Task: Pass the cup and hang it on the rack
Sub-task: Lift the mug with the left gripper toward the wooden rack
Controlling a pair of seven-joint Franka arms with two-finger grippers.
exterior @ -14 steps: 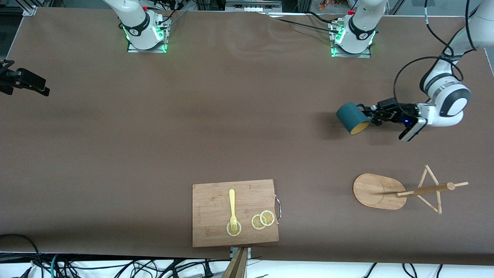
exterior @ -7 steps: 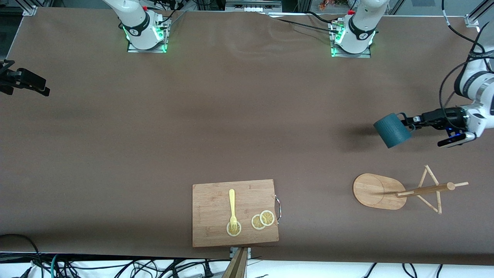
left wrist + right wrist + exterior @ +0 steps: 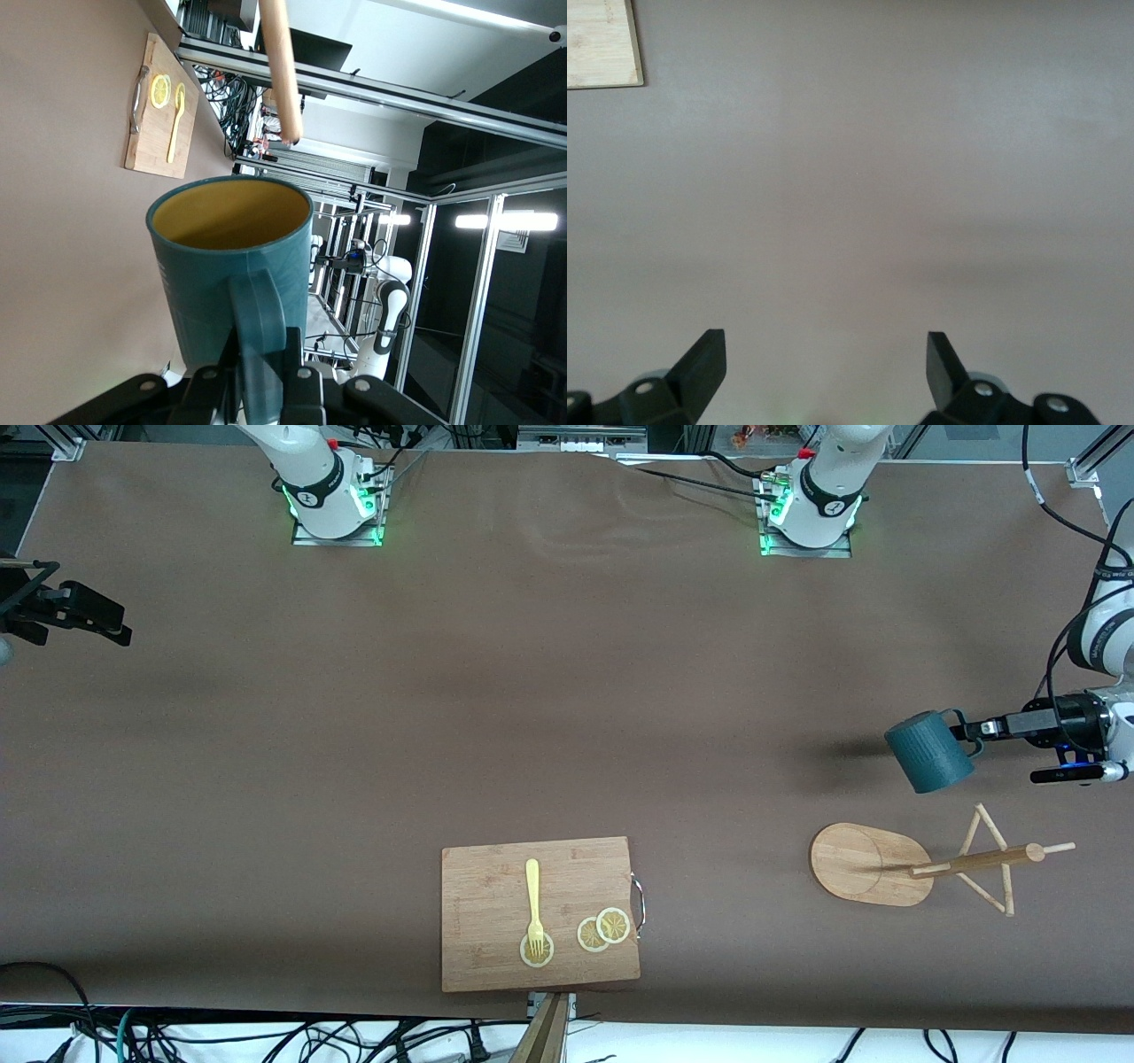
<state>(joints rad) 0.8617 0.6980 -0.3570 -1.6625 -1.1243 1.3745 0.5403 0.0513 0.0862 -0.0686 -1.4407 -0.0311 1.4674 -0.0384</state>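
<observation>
The dark teal cup [image 3: 928,751] hangs in the air over bare table at the left arm's end, tilted, its mouth turned away from the front camera. My left gripper [image 3: 970,731] is shut on its loop handle [image 3: 261,341]. The left wrist view shows the cup's yellow inside [image 3: 230,212] and a rack peg [image 3: 279,71] close above its rim. The bamboo rack [image 3: 974,861] stands on its oval base [image 3: 855,864] close by, its thin pegs crossing at the post top. My right gripper [image 3: 106,624] waits open over the right arm's end of the table, nothing between its fingers [image 3: 700,359].
A wooden cutting board [image 3: 496,912] lies near the table's front edge, with a yellow fork [image 3: 533,903] and lemon slices [image 3: 604,930] on it. The two arm bases [image 3: 332,491] stand along the table's back edge.
My left gripper has carried the cup toward the left arm's end of the table and closer to the rack, turning it so the yellow inside no longer faces the front camera. The right gripper shifted slightly.
</observation>
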